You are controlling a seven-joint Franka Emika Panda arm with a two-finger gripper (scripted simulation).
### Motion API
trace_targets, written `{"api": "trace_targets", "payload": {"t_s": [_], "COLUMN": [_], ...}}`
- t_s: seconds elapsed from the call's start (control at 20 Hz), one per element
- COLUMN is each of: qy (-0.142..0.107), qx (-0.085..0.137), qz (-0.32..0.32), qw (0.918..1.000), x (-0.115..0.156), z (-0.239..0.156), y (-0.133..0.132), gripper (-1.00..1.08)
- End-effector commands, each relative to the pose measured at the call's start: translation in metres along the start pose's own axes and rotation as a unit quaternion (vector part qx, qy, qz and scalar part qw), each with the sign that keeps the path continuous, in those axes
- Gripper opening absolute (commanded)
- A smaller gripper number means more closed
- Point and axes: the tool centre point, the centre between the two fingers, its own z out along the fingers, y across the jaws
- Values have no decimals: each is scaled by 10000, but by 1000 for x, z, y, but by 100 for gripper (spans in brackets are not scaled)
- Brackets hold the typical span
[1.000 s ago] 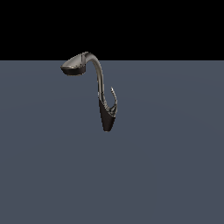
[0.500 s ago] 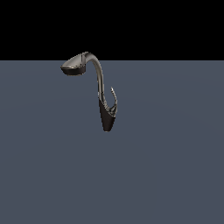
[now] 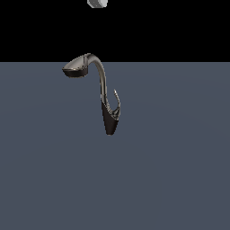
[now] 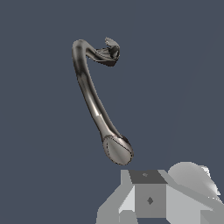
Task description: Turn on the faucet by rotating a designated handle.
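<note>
The dark metallic faucet [image 3: 108, 117] stands on its tapered pointed base in the middle of the exterior view. Its gooseneck curves up to the flat oval spout head [image 3: 76, 67], which points to that view's left. The handle [image 3: 117, 101] is a thin curved lever with a pointed tip, rising from the base on that view's right. In the wrist view the faucet [image 4: 89, 94] is seen from above, with the spout head [image 4: 118, 151] nearest and the handle [image 4: 111, 43] by the base. Grey-white parts of my gripper [image 4: 149, 199] show just beyond the spout head, well above the faucet and not touching it. I cannot tell how its jaws stand.
The faucet stands on a flat grey-blue surface [image 3: 179, 179] under a black background. A small grey-white piece of the arm [image 3: 97, 2] shows at the top edge of the exterior view, above the spout head.
A grey-white piece of the arm has come into the exterior view at the top edge. The faucet and its handle have not moved.
</note>
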Motion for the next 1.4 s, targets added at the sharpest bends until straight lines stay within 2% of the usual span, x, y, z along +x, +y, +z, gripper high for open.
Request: {"api": "trace_targets", "payload": {"t_s": [0.0,0.3,0.45,0.6,0.8,1.15,1.35], "qy": [-140,-482,-656,-834,-1073,-1453,-1604], "qx": [170,589,806,1028,1331,1818,2015], "qz": [403,1370,1867,2371,3052,4120,4540], "qw": [9989,9876,9769,9624,9368,8810,8529], "x": [17,60,82,106,139,190,211], "z": [10,35,48,63,84,121,138], "y": [-9,-26,-33,-38,-42,-41,-39], "gripper": [-100,-100,-100,-100,-100,-100,-100]}}
